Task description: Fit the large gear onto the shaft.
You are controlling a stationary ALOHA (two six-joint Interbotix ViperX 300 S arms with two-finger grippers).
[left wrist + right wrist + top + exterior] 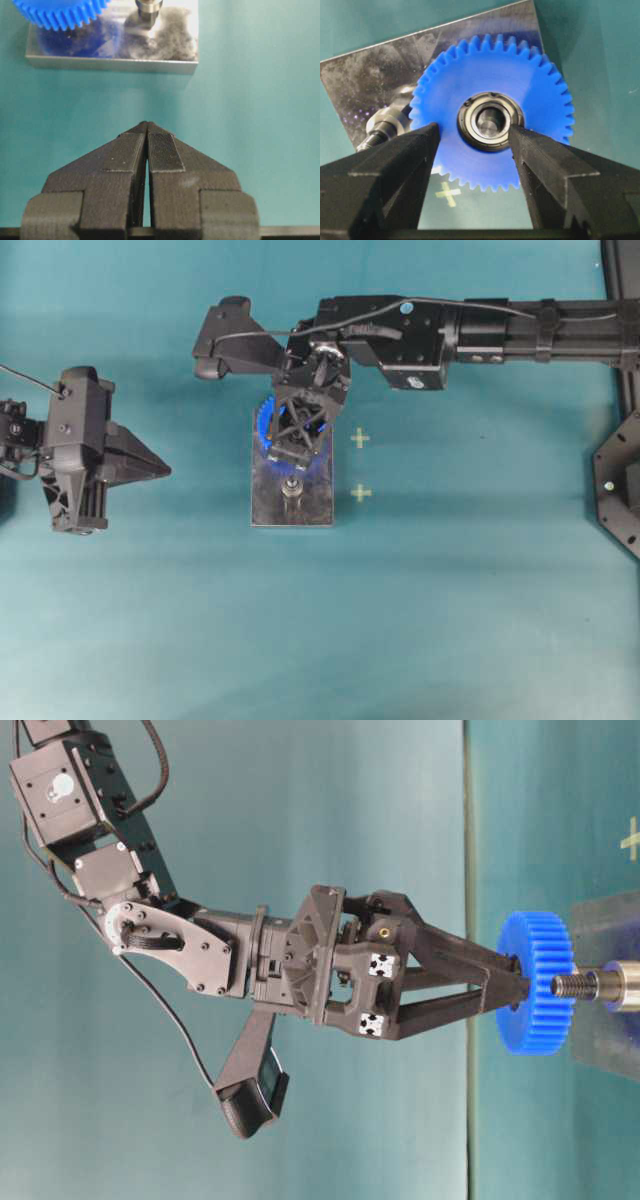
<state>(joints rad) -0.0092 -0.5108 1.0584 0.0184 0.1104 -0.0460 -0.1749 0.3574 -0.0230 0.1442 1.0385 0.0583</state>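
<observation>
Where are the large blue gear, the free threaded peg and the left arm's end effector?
large blue gear (490, 80): right wrist view, upper blue face.
free threaded peg (580, 986): table-level view, threaded tip.
left end effector (147, 125): left wrist view, where the closed fingertips meet.

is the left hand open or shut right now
Shut. In the left wrist view the left hand's two black fingers meet at their tips with nothing between them, well short of the grey steel plate.

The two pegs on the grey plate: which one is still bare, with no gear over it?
The bare peg is the threaded one, nearer the plate's bottom edge in the overhead view. The other is under the large gear, showing only through its bearing hub.
</observation>
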